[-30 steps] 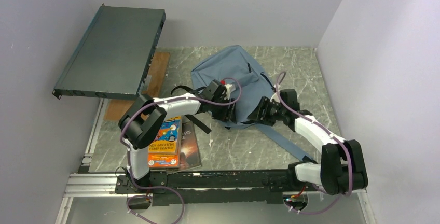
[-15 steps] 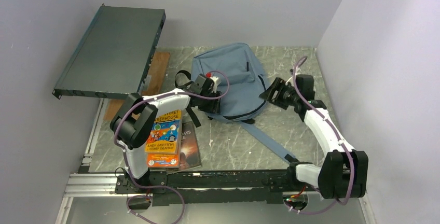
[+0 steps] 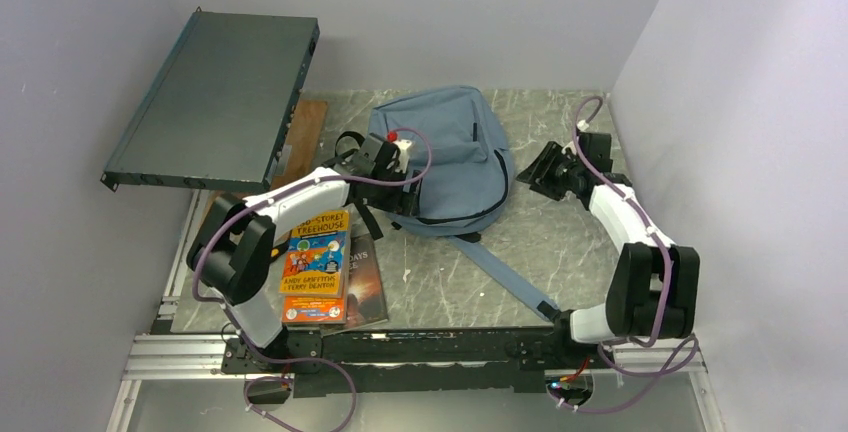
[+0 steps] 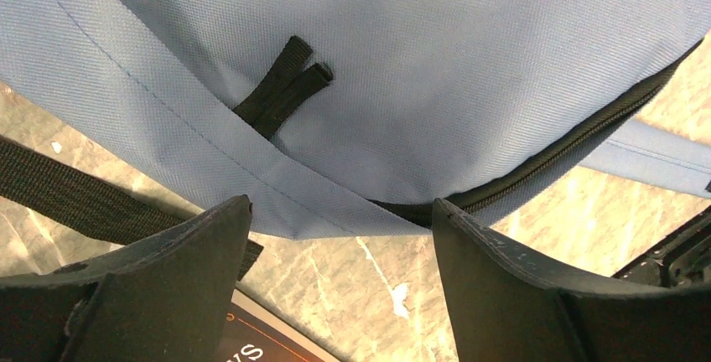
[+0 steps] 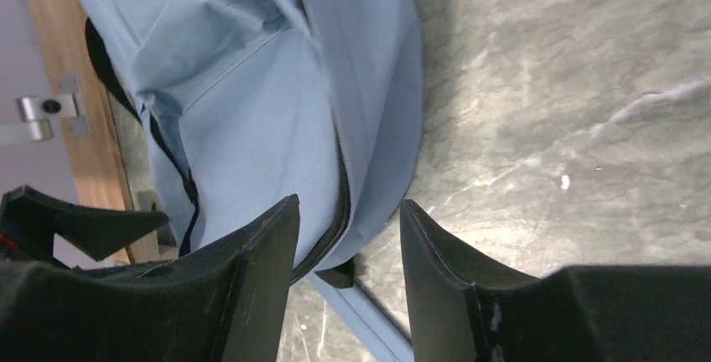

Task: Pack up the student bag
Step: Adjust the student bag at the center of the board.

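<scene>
Both left fingers [image 4: 168,270] and right fingers [image 5: 251,278] gape empty, the student bag [image 3: 455,147] just ahead.

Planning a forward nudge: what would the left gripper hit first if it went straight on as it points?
Likely the student bag: its hem and zipper edge lie just ahead of the open left gripper.

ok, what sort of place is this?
Probably a robotics lab cell: plain pale walls around a grey marbled tabletop, aluminium mounting rail at its near edge, dark metal rack chassis.
</scene>
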Available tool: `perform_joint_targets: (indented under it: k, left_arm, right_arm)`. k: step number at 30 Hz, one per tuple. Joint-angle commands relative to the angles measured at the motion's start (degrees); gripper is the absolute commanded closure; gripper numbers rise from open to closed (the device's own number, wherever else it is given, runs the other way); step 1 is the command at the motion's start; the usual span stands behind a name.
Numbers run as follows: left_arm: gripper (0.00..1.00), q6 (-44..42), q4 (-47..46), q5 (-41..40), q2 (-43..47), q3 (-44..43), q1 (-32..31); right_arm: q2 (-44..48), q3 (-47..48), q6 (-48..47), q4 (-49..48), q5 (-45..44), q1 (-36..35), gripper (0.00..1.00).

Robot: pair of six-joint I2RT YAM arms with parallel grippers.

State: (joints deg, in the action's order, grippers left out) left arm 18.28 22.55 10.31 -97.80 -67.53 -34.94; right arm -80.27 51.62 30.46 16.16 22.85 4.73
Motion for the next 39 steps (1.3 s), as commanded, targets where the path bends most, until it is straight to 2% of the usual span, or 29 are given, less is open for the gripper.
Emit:
perform_joint_targets:
  k: [1, 5, 8, 11, 18, 25, 26, 29, 31, 32, 34, 35, 39]
  left_arm:
    - [0.14, 2.27, 1.54, -0.16, 3.45, -0.97, 0.5]
    - [0.16, 6.67, 1.8, -5.4, 4.5, -0.68, 1.33]
    - [0.16, 8.82, 0.91, -8.13, 4.83, -1.06, 1.65]
    - [0.15, 9.45, 0.91, -7.05, 2.9, -3.02, 1.63]
    - [0.18, 11.46, -0.35, -3.35, -2.21, -5.13, 1.63]
    - [0.22, 9.66, -0.35, -3.04, -8.05, -5.07, 1.62]
    - [0.26, 9.52, -0.95, -2.68, -8.31, -4.58, 1.63]
    - [0.48, 9.0, -2.84, -1.12, -8.39, -3.23, 1.62]
    - [0.63, 8.27, -4.37, 0.49, -7.81, -2.34, 1.63]
    - [0.75, 8.07, -5.72, 1.12, -6.97, -1.53, 1.63]
    - [0.93, 7.72, -8.57, 2.37, -5.05, 0.37, 1.63]
    - [0.99, 7.47, -9.89, 2.79, -4.16, 1.1, 1.7]
    - [1.0, 6.73, -15.32, 4.75, -0.99, 4.18, 2.1]
  right_arm:
    - [3.48, -0.37, -3.47, -2.31, 0.49, -5.3, 0.49]
    - [5.67, -2.83, -4.99, -0.73, -6.95, -13.9, 0.42]
    - [7.54, -7.37, -2.57, -3.32, -10.94, -14.48, 0.34]
    - [7.51, -8.73, -1.56, -5.59, -13.67, -14.14, 0.3]
    - [1.03, -2.26, -2.8, -4.66, -8.91, -12.34, 0.35]
    - [0.88, -11.09, 2.26, -13.41, -5.53, -17.12, 0.33]
    - [1.01, -12.91, 2.69, -14.87, -5.59, -17.37, 0.34]
    - [0.75, -15.72, 1.01, -15.29, -7.68, -17.7, 0.38]
    - [0.9, -14.87, -1.69, -12.42, -10.5, -18.17, 0.41]
    - [1.56, -13.77, -2.99, -10.25, -12.21, -18.58, 0.42]
    - [4.54, -11.67, -5.26, -6.91, -15.78, -20.26, 0.42]
    - [6.13, -10.64, -6.06, -5.46, -17.76, -21.47, 0.41]
    - [10.85, -5.53, -8.47, 0.02, -25.66, -26.88, 0.39]
